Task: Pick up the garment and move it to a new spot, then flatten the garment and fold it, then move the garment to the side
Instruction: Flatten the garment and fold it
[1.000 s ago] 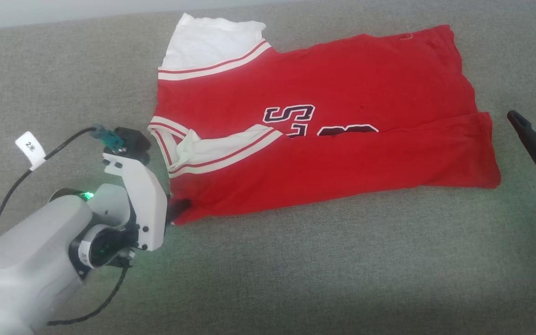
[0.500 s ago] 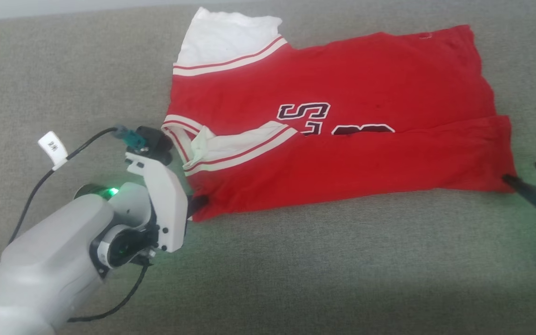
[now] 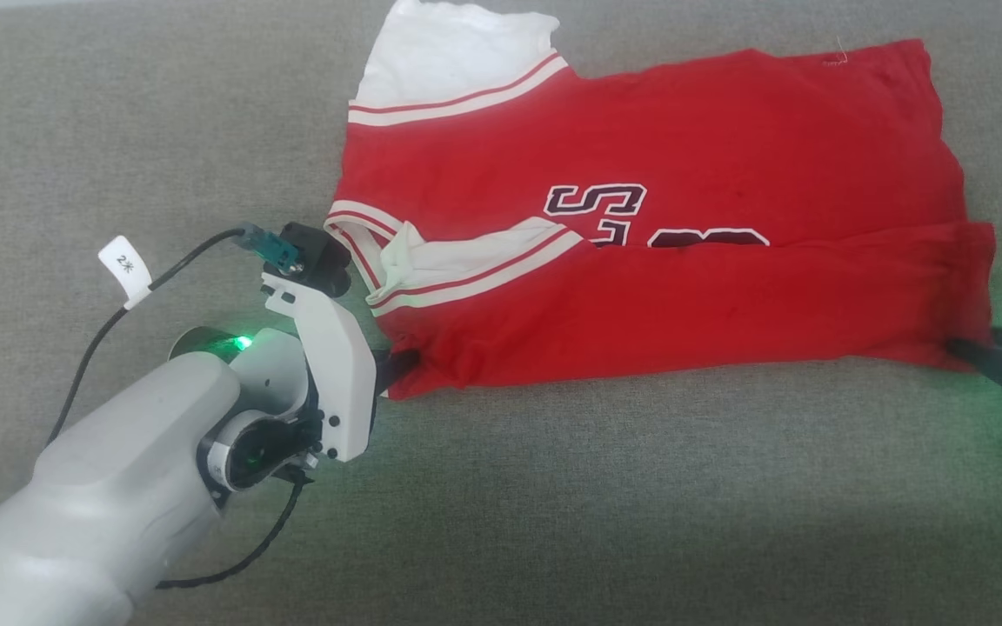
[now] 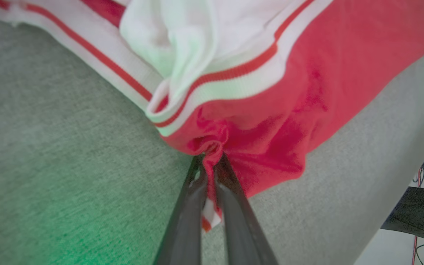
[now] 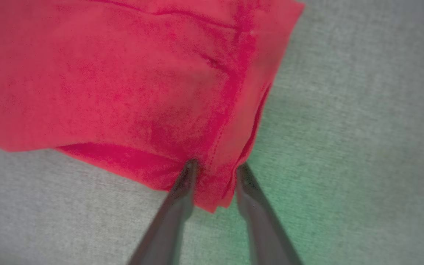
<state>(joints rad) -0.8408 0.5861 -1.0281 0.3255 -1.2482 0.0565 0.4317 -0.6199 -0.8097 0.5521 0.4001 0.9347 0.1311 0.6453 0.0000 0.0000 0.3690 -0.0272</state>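
The garment (image 3: 684,287), a red jersey shirt with white sleeves and striped trim, lies on the grey cloth surface (image 3: 553,504) with its near long edge folded over the chest letters. My left gripper (image 3: 401,365) is shut on the garment's near left corner, and red cloth bunches between its fingertips in the left wrist view (image 4: 212,158). At the near right corner is my right gripper (image 3: 958,348). Its fingers stand apart on either side of the hem corner (image 5: 215,163), over the red cloth (image 5: 123,73).
A black cable with a white tag (image 3: 125,265) runs along my left arm. The grey surface (image 4: 68,147) stretches wide in front of the garment. Past its edge, dark frame parts and wires (image 4: 418,213) appear in the left wrist view.
The camera has shifted, moving the whole picture to the right. My right gripper dropped from beside the garment's right edge to its near right corner, and its fingers have narrowed. Cloth now bunches at my left gripper.
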